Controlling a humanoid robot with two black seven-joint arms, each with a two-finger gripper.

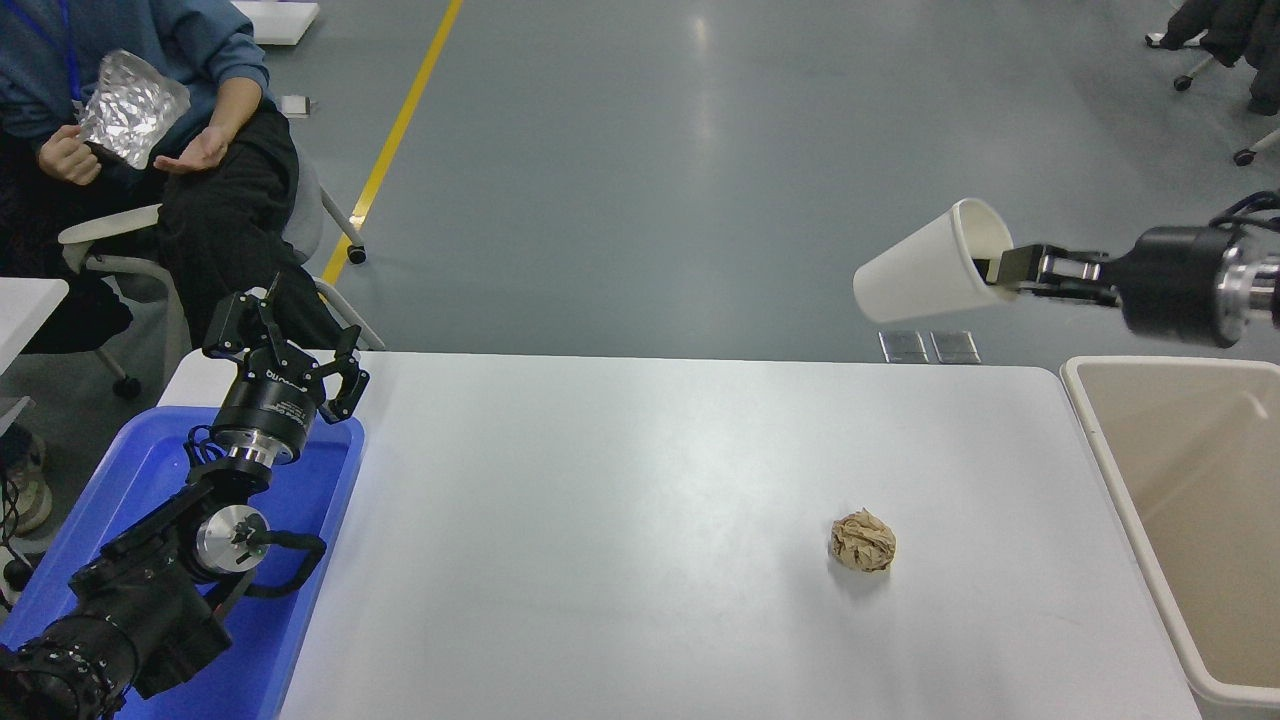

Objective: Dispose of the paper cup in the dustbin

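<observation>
My left gripper (285, 335) sits parked over the blue tray (300, 640), fingers spread. My right gripper (1000, 270) pinches the paper cup (925, 270) by its rim, tipped sideways, raised beyond the counter (620, 480), near the dustbin (1100, 470).

The left arm (150, 580) is showing matte black housings throughout; a silver metal disc (230, 537) is glinting at its wrist joint, a looped black cable (290, 560) is curving off beside it, and a bright steel ring is banding the cylindrical black wrist, which is carrying small pale lettering too fine to read; the left gripper (285, 335) is presenting angular black linkage fingers; the right arm (1195, 285) is showing a glossy black cylinder ending in a polished silver collar, with dark cables arching above it; the right gripper (1010, 270) is displaying slim black-and-metal fingers with a tan pad at the tip.
</observation>
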